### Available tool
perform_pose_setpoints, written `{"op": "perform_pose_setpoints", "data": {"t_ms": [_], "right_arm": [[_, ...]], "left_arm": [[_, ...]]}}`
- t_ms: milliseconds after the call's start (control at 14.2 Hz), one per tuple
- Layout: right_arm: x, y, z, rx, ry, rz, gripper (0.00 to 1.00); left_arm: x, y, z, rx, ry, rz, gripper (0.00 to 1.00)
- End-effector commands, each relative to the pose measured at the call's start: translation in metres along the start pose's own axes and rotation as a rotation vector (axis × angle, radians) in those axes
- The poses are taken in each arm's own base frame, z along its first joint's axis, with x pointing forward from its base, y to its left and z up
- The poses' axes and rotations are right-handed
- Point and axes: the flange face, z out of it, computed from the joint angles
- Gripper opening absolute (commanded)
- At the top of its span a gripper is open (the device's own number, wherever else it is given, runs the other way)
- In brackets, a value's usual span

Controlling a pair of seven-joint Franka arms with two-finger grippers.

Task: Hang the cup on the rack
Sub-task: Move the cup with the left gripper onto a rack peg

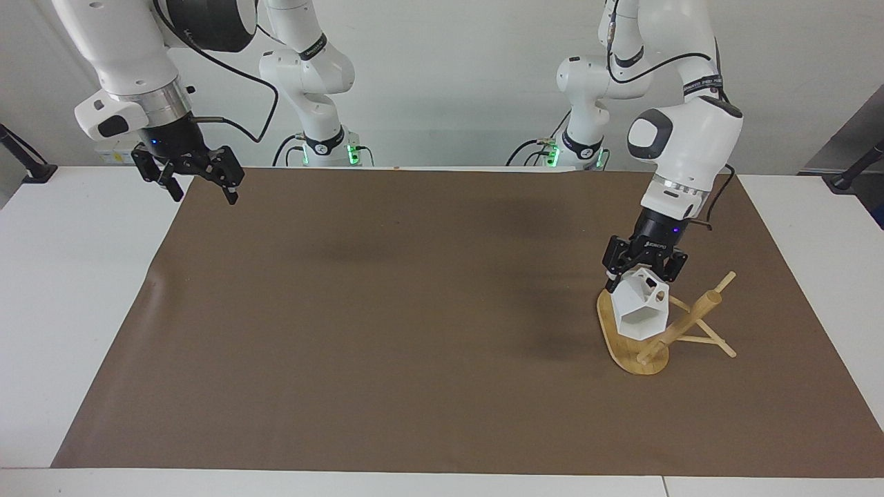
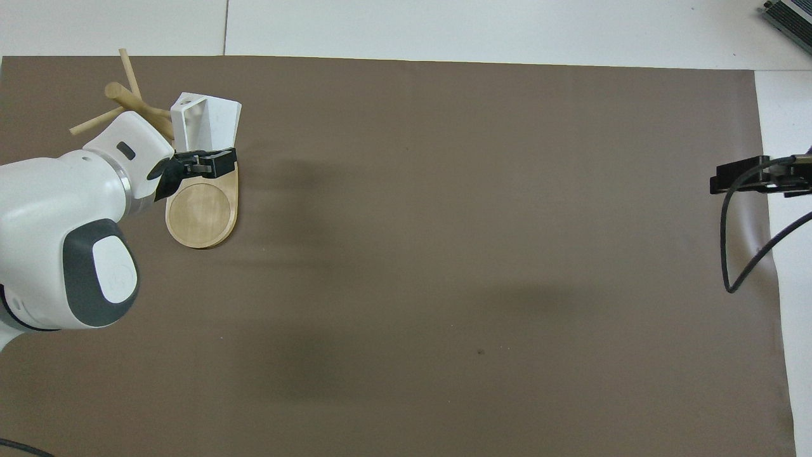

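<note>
- My left hand (image 1: 644, 275) grips the white faceted cup (image 1: 642, 312) across its body, over the base of the bamboo mug tree (image 1: 630, 352) at the left arm's end of the surface.
- The cup looks light, rigid and smooth; a body grip should leave the pierced tab handle free.
- It seems near a peg, though I can't see contact.
- My right hand (image 1: 200, 186) waits spread over the mat's side edge.

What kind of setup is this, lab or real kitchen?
Most likely a robotics lab bench, not a kitchen. Two arms are mounted at a white table covered by a plain brown mat. The only props are the rack and the cup, held by the left gripper; the right gripper waits.
</note>
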Motion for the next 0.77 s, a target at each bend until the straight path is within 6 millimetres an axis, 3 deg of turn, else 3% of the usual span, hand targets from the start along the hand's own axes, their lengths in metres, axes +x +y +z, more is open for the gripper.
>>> {"op": "perform_pose_setpoints", "data": {"t_ms": [0,211,702], "right_arm": [[-0.003,0.011,0.004,0.003,0.013,0.004,1.00],[-0.009,0.015,0.007,0.002,0.003,0.005,1.00],[-0.014,0.021,0.008,0.004,-0.020,0.019,1.00]], "left_arm": [[0.010,0.001,0.002,-0.023,0.006,-0.057,0.00],[0.023,-0.005,0.001,-0.028,-0.012,-0.144,0.00],[0.022,-0.026,0.004,-0.014,-0.037,-0.224,0.00]]}}
